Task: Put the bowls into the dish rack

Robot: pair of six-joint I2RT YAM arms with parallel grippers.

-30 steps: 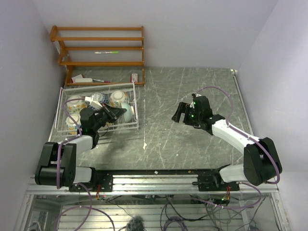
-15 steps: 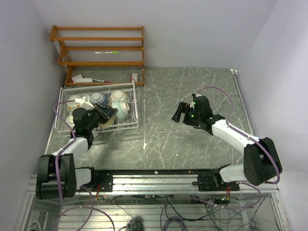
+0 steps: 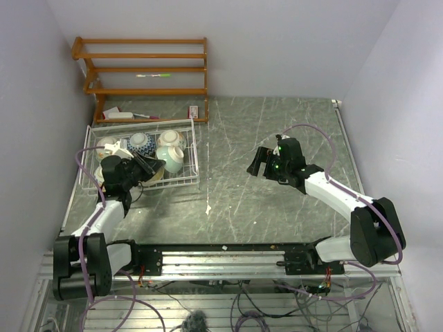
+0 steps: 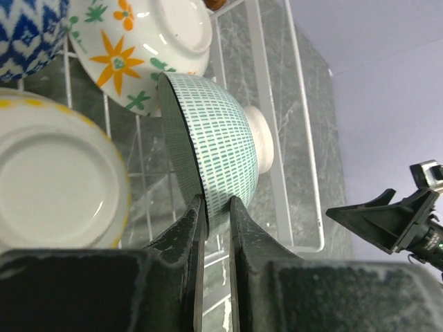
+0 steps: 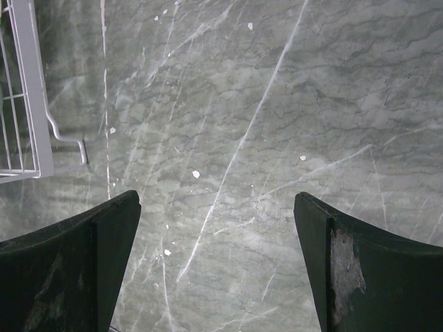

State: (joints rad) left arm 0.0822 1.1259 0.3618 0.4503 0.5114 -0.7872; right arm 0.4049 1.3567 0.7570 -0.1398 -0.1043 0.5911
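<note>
the left gripper reaches into the dish rack, which sits at the left side of the table, in front of a wooden shelf. its two fingers stand only a narrow slot apart, and the wall of the pale teal bowl fills that slot, one finger inside the rim and one outside, both apparently touching it. the teal bowl, marked with small green dashes, stands on its edge on the rack's wire floor with its white foot pointing sideways toward the rack's right wall.

just beside it in the wrist view are three more bowls: one with orange flowers tipped up behind it, a blue-and-white one at the corner of the view, and a yellow-rimmed one lying upside down on the wires. from above, the teal bowl lies in the right half of the rack, near its front wall.

the right gripper hangs over bare table, well apart from the rack, whose corner shows at the edge of its own view. its fingers are spread wide with nothing between them.
</note>
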